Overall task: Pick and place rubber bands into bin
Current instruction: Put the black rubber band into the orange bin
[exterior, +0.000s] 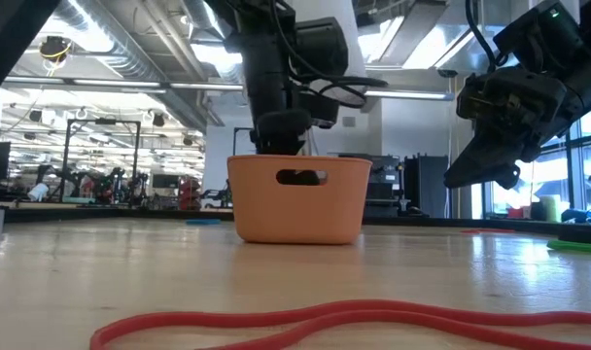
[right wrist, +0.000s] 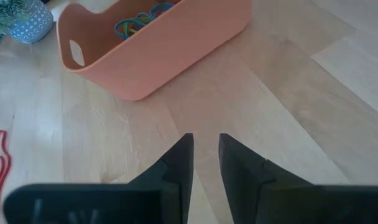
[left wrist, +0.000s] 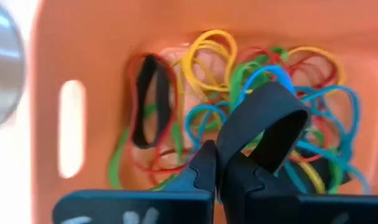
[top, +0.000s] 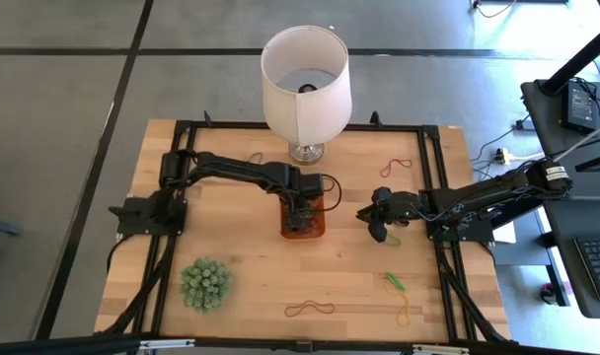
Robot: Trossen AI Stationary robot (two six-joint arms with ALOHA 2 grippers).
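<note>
The orange bin (top: pixel 303 219) stands on its base mid-table, and several coloured rubber bands (left wrist: pixel 207 68) lie inside it. My left gripper (left wrist: pixel 220 168) reaches down into the bin from above (exterior: pixel 281 136) and is shut on a wide black rubber band (left wrist: pixel 270 118). My right gripper (right wrist: pixel 205 152) hovers clear of the table to the right of the bin (top: pixel 379 219), slightly open, with nothing between its fingers. A green band (top: pixel 392 238) lies flat just beside it. My left gripper pinches the black rubber band between its two fingers at the loop's near end (left wrist: pixel 229 149), coming from above into the bin. The rest of the loop (left wrist: pixel 282 102) stands out past the fingertips over the bands in the bin; whether it touches them I cannot tell.
Loose bands lie flat on the table: red-brown (top: pixel 397 166) at the far right, red-brown (top: pixel 310 309) at the near edge, green (top: pixel 395 282) and yellow (top: pixel 404 314) near right. A white lampshade (top: pixel 305 74) stands behind the bin, and a spiky green plant (top: pixel 205 284) sits near left.
</note>
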